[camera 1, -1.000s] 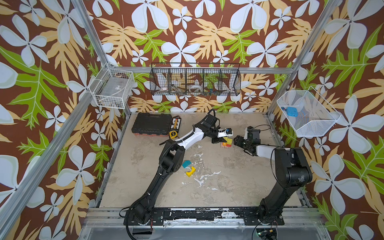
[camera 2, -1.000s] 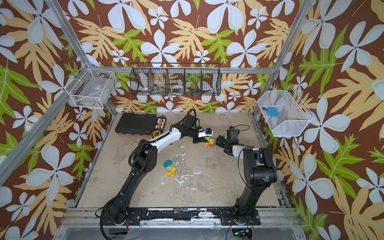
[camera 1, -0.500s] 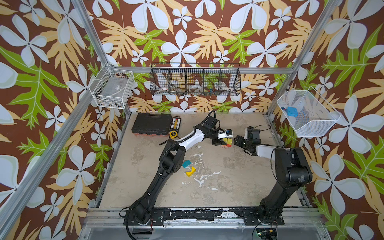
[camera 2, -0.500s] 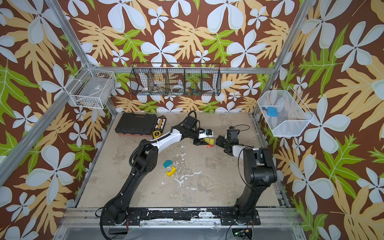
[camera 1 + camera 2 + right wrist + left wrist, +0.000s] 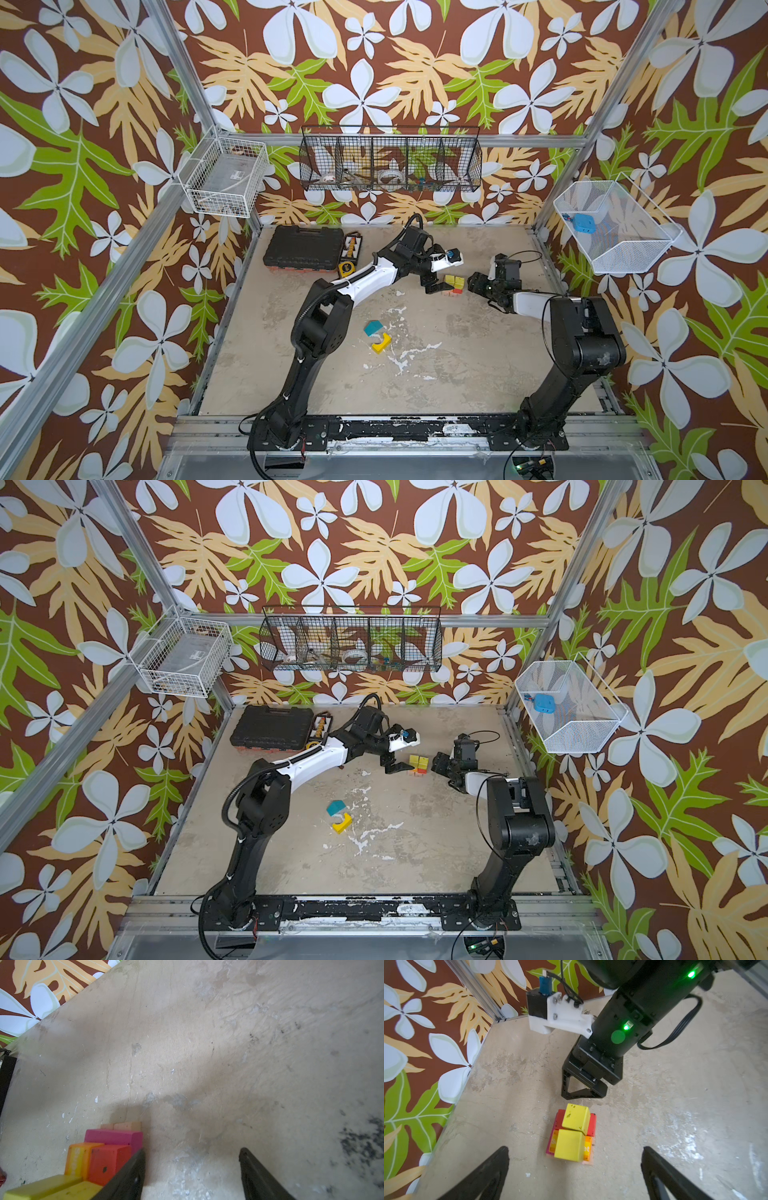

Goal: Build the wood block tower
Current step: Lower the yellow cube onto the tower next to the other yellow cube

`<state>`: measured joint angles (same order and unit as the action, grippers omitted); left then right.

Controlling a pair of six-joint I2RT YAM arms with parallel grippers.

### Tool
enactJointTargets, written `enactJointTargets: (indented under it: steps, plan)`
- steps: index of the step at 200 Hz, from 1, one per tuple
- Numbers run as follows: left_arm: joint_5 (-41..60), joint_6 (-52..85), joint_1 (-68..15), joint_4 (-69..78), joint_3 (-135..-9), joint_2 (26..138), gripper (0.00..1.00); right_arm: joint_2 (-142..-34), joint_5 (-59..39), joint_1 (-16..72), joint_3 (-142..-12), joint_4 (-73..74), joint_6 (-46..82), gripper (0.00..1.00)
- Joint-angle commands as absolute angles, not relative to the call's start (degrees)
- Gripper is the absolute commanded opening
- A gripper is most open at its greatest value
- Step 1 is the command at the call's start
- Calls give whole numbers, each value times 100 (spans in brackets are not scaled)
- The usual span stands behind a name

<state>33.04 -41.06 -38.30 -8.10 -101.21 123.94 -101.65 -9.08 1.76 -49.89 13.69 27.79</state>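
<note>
Left end effector (image 5: 575, 1149) and right end effector (image 5: 192, 1149), both spread and empty, flank the tower (image 5: 572, 1136), seemingly guarding its alignment.

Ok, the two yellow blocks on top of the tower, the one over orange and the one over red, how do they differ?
The yellow block over orange sits square with the layer below; the yellow block over red is twisted out of line. The first looks clean; the second has dark specks. Both are similar-sized cubes, side by side on the top layer, and neither is held.
</note>
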Motion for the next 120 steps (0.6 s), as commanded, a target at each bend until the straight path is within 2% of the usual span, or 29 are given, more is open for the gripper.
enactJointTargets:
  steps: [1, 28, 43, 66, 120]
  plan:
    - [2951, -3482, -3830, 628, -9141, 11876, 100, -10020, -986, 176, -4869, 1623, 2707, 71]
    - [2618, -3398, -3823, 1125, -8574, 11732, 100, -9803, -979, 185, -4625, 1819, 2716, 74]
    - [2484, -3405, -3823, 913, -8809, 11967, 96, -9821, -967, 216, -4640, 1785, 2692, 74]
    - [2389, -3393, -3823, 141, -9634, 12488, 84, -9978, -897, 315, -4860, 1580, 2604, 73]
    - [1858, -3281, -3823, 175, -9894, 12801, 81, -10090, -826, 360, -5010, 1472, 2575, 73]
